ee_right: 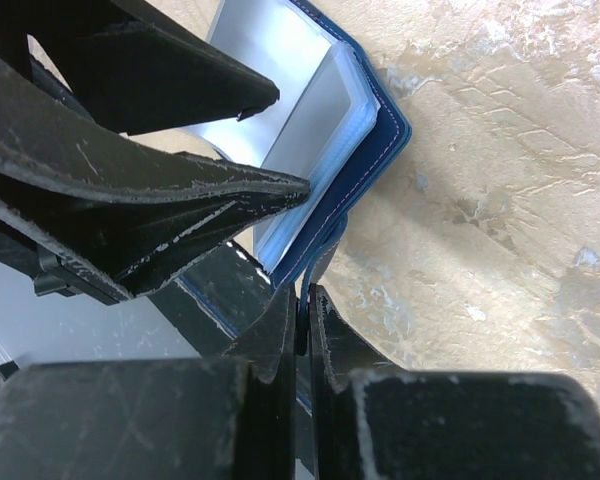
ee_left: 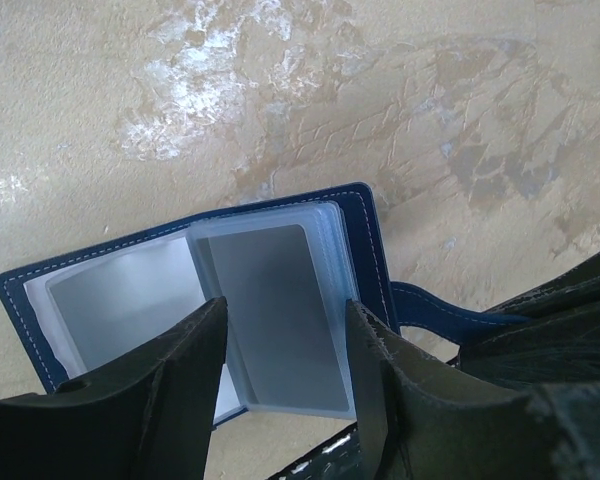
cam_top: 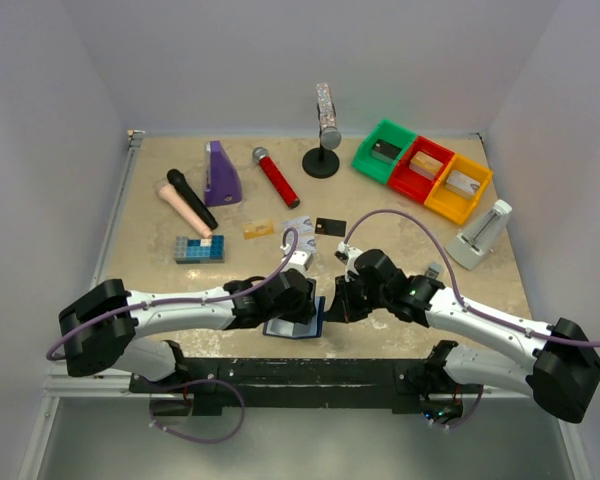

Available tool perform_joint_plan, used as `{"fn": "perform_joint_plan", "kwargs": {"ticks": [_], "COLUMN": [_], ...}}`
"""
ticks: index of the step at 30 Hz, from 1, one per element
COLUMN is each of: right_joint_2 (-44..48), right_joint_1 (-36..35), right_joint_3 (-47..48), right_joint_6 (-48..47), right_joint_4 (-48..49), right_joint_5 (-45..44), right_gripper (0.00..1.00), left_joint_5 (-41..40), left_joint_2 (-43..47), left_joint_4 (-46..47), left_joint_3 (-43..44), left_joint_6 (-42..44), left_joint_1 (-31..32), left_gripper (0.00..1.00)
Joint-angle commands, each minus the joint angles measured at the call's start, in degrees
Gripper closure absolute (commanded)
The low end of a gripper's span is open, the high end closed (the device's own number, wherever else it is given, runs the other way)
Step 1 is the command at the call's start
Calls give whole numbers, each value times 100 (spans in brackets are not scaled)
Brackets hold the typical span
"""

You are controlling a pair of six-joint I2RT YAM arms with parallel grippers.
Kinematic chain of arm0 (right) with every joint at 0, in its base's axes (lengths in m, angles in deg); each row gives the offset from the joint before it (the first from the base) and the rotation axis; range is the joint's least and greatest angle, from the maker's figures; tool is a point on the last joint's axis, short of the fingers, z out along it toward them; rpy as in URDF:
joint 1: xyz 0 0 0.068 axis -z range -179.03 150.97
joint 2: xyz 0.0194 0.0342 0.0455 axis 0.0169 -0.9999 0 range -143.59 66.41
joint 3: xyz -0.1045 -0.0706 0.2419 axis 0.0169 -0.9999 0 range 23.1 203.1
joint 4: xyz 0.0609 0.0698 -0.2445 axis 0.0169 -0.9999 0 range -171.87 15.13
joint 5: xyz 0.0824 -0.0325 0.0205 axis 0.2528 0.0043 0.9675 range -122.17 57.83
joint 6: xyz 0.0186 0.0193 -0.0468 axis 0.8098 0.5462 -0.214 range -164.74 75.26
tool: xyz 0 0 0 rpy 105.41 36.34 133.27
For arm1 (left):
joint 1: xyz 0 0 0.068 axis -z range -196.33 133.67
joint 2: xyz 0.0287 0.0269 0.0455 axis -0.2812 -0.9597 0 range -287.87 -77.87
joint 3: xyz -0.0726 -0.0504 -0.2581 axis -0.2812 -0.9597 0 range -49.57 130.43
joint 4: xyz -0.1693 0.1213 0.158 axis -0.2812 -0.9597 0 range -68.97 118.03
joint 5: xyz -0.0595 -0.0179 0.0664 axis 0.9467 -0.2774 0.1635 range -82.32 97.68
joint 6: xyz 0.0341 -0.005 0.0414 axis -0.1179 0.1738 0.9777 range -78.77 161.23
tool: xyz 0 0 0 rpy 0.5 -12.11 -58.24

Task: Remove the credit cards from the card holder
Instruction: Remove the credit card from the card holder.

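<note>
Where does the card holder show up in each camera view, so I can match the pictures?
Top external: the card holder is low in the centre, lying open.
Left wrist: card holder runs from lower left to centre, open, with its clear sleeves facing the camera.
Right wrist: card holder is in the upper centre, seen at a slant.
Shared landmark: its blue cover edge.
</note>
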Motion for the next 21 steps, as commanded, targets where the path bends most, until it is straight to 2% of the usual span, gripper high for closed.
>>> {"fn": "perform_joint_plan", "kwargs": {"ticks": [1, 7, 13, 21], "right_joint_2": [85, 120, 164, 182], "right_joint_1": [-36, -36, -36, -36], "right_joint_3": [4, 4, -14, -14], "right_joint_6": [36, 27, 27, 9], "right_joint_4": [189, 154, 136, 84], "right_joint_5": [101, 75, 57, 49], "right_gripper": [100, 100, 100, 100], "left_joint_5": [-26, -114, -219, -500], "left_joint_2": [-25, -43, -43, 317], "left_joint_4": [159, 53, -78, -201], "left_joint_3": [185, 159, 106, -52], "left_joint_6": [-99, -143, -204, -292], "left_joint_1": [79, 79, 79, 71], "left_gripper": [45, 47, 54, 53]}}
